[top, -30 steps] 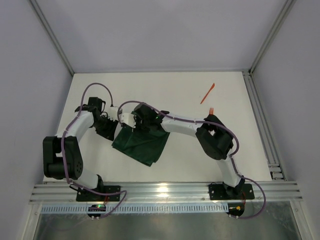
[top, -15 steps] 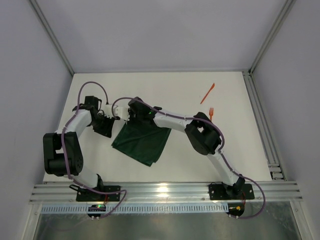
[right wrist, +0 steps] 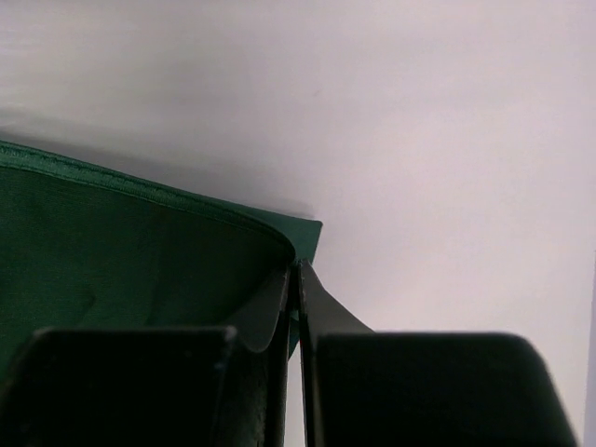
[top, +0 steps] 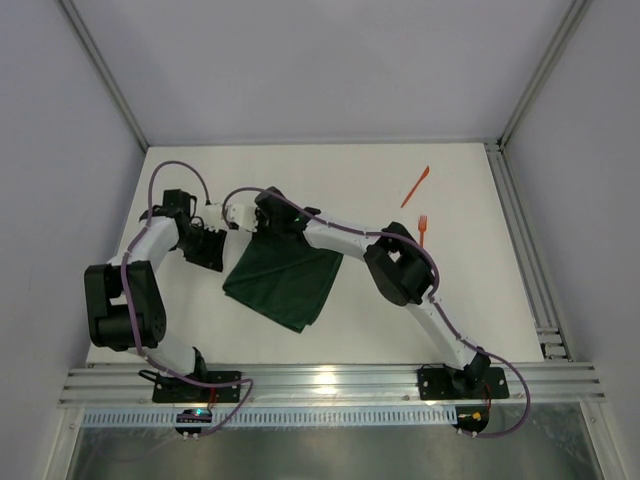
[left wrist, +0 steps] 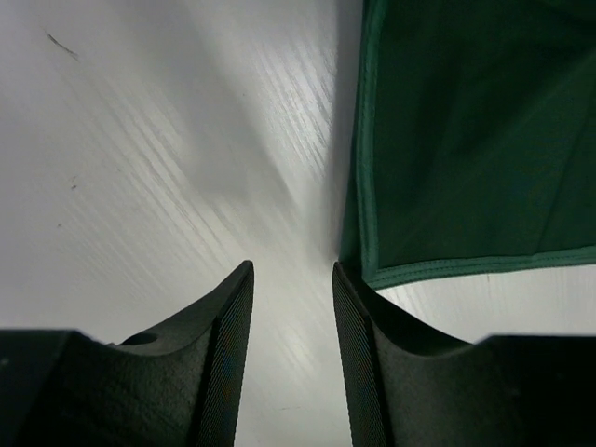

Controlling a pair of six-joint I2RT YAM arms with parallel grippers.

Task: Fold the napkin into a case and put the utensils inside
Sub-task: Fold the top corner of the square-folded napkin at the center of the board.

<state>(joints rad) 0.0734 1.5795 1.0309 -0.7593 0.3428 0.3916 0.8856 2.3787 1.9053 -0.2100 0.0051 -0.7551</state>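
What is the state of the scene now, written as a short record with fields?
napkin: dark green, partly folded, flat on the table
right claw: shut on a napkin corner
left claw: open, empty, beside the napkin's edge
knife: orange, far right of the table, apart from the napkin
fork: orange, just nearer than the knife, not yet inside

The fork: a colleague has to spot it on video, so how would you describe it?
On the white table, look toward the far right side, beyond the right arm's elbow. The fork is the small orange piece with tines; the orange knife behind it is longer and pointed.
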